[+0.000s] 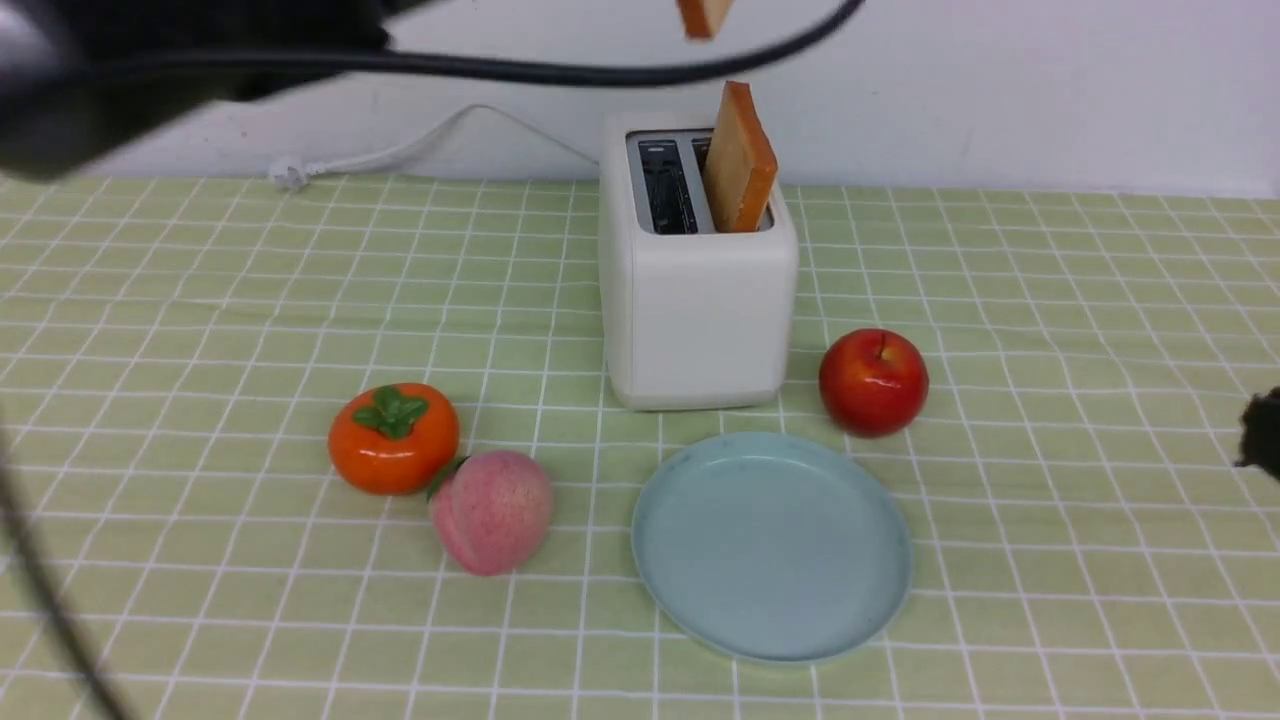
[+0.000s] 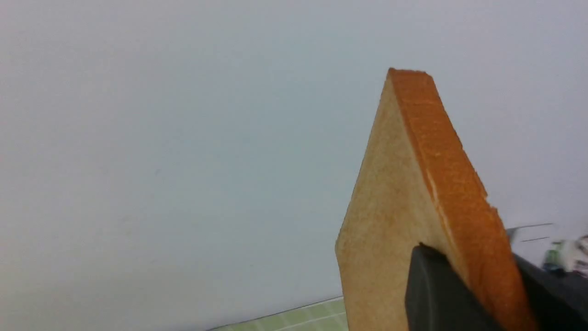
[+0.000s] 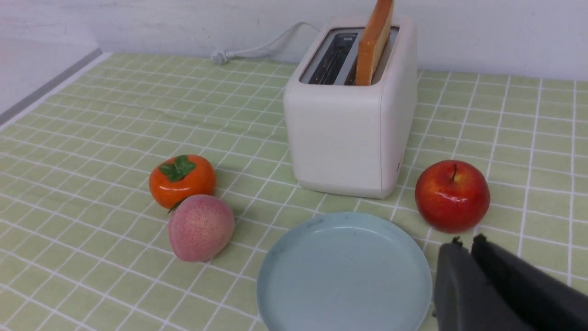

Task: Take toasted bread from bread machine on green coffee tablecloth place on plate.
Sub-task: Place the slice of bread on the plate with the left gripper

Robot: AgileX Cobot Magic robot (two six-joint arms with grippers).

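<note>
One slice of toasted bread (image 2: 413, 184) hangs in the air with my left gripper (image 2: 468, 253) shut on its lower part, dark fingers on both faces. Only its bottom corner (image 1: 705, 15) shows in the front view, above the bread machine (image 1: 695, 310). A second slice of toast (image 1: 740, 160) stands tilted in the machine's right slot, and the left slot is empty. The pale blue plate (image 1: 770, 550) lies bare on the green coffee tablecloth (image 1: 200, 300) in front of the machine. My right gripper (image 3: 467, 240) is shut and empty, raised well above the table, near the apple.
An orange persimmon (image 1: 393, 437) and a pink peach (image 1: 492, 510) lie left of the plate. A red apple (image 1: 873, 380) sits right of the toaster. The white power cord (image 1: 400, 150) runs along the back wall. My left arm's black cable (image 1: 600, 70) crosses overhead.
</note>
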